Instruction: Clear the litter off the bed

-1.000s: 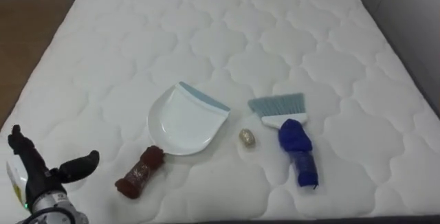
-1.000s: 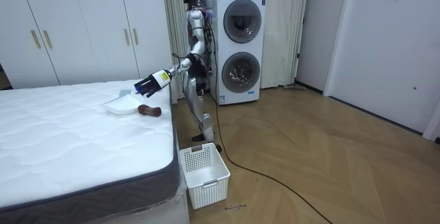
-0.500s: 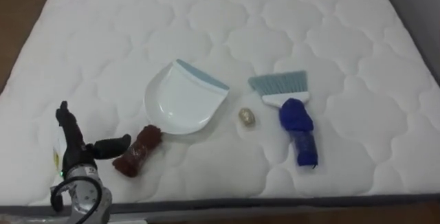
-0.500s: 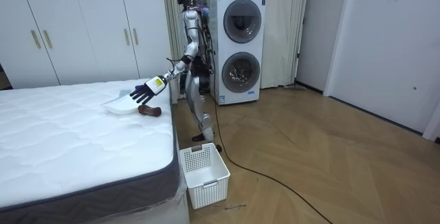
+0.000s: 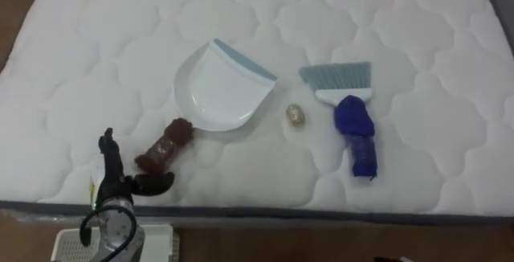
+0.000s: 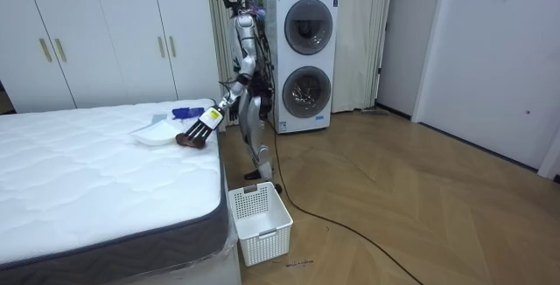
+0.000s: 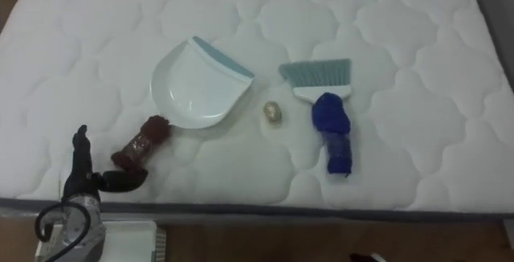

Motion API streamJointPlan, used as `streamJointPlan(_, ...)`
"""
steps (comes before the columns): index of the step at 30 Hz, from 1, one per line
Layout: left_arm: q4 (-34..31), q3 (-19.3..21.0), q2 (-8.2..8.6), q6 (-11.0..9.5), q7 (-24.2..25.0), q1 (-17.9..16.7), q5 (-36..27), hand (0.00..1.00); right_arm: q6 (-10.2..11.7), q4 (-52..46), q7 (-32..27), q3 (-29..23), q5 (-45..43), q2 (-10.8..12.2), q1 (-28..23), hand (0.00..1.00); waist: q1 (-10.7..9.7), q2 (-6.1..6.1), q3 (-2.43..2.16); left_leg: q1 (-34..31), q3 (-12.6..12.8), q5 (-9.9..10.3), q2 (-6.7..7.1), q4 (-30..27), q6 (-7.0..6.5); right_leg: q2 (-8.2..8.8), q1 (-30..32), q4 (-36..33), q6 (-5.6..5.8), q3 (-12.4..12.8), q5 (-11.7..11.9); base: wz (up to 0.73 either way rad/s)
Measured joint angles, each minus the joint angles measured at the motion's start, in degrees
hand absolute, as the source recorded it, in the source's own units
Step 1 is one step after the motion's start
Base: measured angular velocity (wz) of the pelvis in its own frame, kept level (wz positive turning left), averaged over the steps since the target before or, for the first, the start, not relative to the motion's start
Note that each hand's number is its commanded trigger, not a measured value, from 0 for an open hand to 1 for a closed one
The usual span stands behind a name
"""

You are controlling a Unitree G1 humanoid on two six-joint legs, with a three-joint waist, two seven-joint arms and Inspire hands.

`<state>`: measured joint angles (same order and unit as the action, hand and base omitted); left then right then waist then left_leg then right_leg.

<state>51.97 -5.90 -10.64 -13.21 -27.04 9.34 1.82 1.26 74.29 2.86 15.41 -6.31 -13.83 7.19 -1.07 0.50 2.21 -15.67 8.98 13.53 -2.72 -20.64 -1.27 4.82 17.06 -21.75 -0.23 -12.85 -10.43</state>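
place: home bedroom | evidence: quilted mattress [image 6: 87, 163], white wardrobes [image 6: 105, 40], stacked washing machines [image 6: 304, 62], wood floor [image 6: 420, 215]

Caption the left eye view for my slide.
Open left hand near the brown-handled dustpan; scrap and blue brush lie beside it on the mattress.

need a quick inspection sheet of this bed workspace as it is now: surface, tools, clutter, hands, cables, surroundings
surface: white quilted mattress, bare, no bedding.
job's things: white dustpan with a brown handle pointing to the near edge; brush with a blue handle lying to its right; small crumpled debris ball between them.
clutter: nothing seen.
hands: left hand open at the near edge, beside the dustpan's handle end; contact unclear.
cables: nothing seen on the mattress.
surroundings: white basket on the wood floor by the bed's corner; washer and dryer behind the robot; white wardrobes.
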Motion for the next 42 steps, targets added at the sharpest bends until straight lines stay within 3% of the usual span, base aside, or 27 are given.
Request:
streamJointPlan(7,-0.1,-0.1,-0.02,-0.1,-0.3,2.1,2.9,0.00,0.7,2.0,-0.9,1.6,1.9,0.0,1.6,0.00,-0.1,-0.29,0.07,-3.5,0.1,0.0,-0.54,-1.9,0.08,0.22,3.1,-1.2,-0.44,-1.5,0.3,0.01)
streamJointPlan(12,0.0,-0.1,-0.04,-0.2,-1.7,5.3,4.8,0.00,0.9,2.5,-0.9,3.6,3.9,-0.6,2.7,0.00,-0.1,-0.78,0.52,-4.9,0.2,0.0,-0.57,-2.9,0.06,0.92,5.0,-2.7,-0.58,-1.6,0.3,-0.02)
streamJointPlan(13,0.0,-0.1,-0.05,-0.3,-2.1,6.3,5.1,0.00,1.4,2.5,-0.9,3.6,4.2,-1.0,2.8,0.00,-0.1,-0.99,0.98,-5.0,0.3,0.1,-0.55,-3.1,0.03,1.04,5.1,-3.1,-0.60,-1.7,0.3,-0.04)
streamJointPlan(23,0.2,0.0,-1.03,-1.2,-6.7,7.7,5.4,0.00,2.0,2.0,-1.4,3.6,6.3,-1.3,2.7,0.00,-0.3,-1.26,1.10,-7.8,1.7,0.1,-0.73,-4.5,-0.06,1.29,9.1,-5.4,-1.15,-1.5,0.2,-0.08)
streamJointPlan(29,0.4,0.0,-1.18,-2.2,-8.7,8.6,5.3,0.00,2.4,1.9,-1.4,3.9,6.5,-1.4,2.9,0.00,-0.4,-1.19,1.14,-8.8,2.0,0.1,-0.61,-5.1,-0.08,2.23,10.6,-7.3,-1.79,-1.6,-0.4,0.00)
streamJointPlan(33,1.1,-0.1,-1.22,-3.4,-8.8,8.7,4.9,0.00,3.0,2.0,-1.5,5.9,8.7,-1.5,3.3,0.00,-0.9,-0.56,1.53,-8.8,2.1,0.2,-0.45,-6.0,-0.02,2.93,11.0,-8.9,-2.16,-1.6,-1.5,0.00)
streamJointPlan(35,1.6,-0.1,-1.22,-3.5,-8.8,8.8,4.0,0.00,3.2,2.0,-1.4,6.0,9.1,-1.3,3.5,0.00,-1.1,-0.17,1.75,-9.0,2.2,0.3,-0.56,-6.3,0.11,2.93,11.2,-9.1,-2.32,-1.6,-1.9,0.00)
streamJointPlan(42,5.2,-2.5,-1.49,-3.5,-8.4,11.5,-0.1,0.00,3.7,2.1,-1.4,8.8,10.7,-1.2,4.9,0.00,-2.1,-0.05,1.77,-12.0,2.0,0.3,-1.15,-9.3,0.13,2.63,13.3,-10.1,-2.52,-1.5,-2.1,0.00)
